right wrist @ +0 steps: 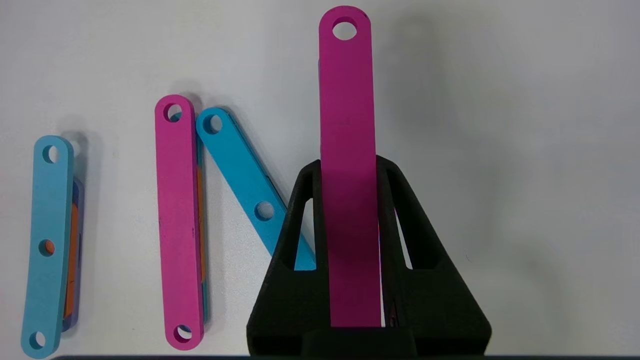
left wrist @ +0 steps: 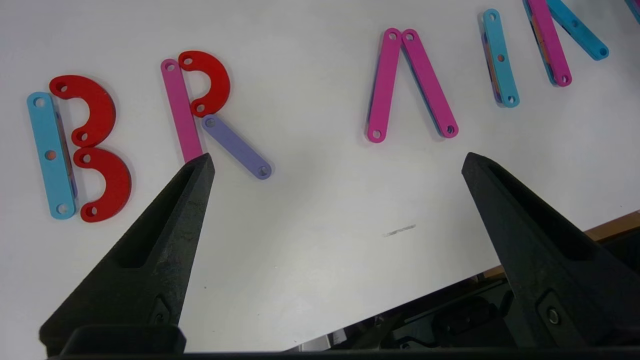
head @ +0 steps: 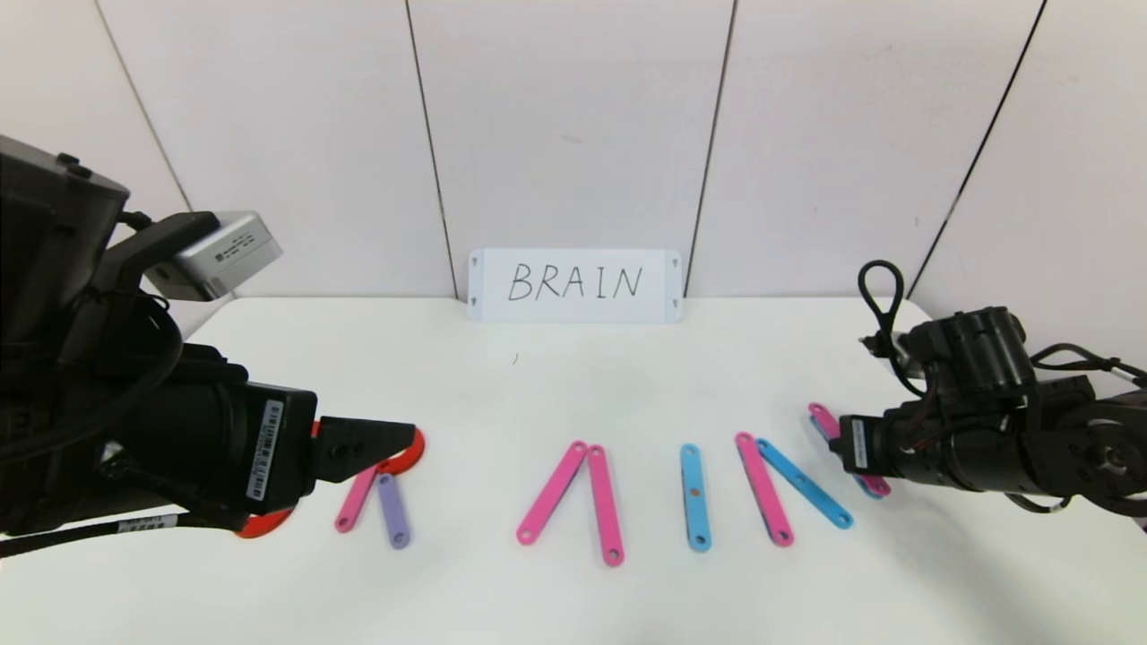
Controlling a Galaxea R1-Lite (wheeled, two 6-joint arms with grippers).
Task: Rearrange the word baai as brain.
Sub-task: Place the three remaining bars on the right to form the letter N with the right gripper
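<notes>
The word lies in a row on the white table (head: 573,394). In the left wrist view a blue bar (left wrist: 50,155) with two red arcs (left wrist: 95,107) makes a B. A pink bar (left wrist: 180,107), a red arc (left wrist: 212,82) and a purple bar (left wrist: 235,146) make an R. Further along lie two leaning pink bars (head: 573,491), a blue bar (head: 694,497), then a pink bar (head: 763,488) and a slanted blue bar (head: 804,484). My right gripper (right wrist: 348,165) is shut on another pink bar (right wrist: 347,100) just right of these, low over the table. My left gripper (left wrist: 337,160) is open and empty near the R.
A white card with handwritten "BRAIN" (head: 573,285) leans on the wall at the back centre. The table's front edge (left wrist: 450,295) shows in the left wrist view. The left arm's body (head: 179,430) hides the B and part of the R in the head view.
</notes>
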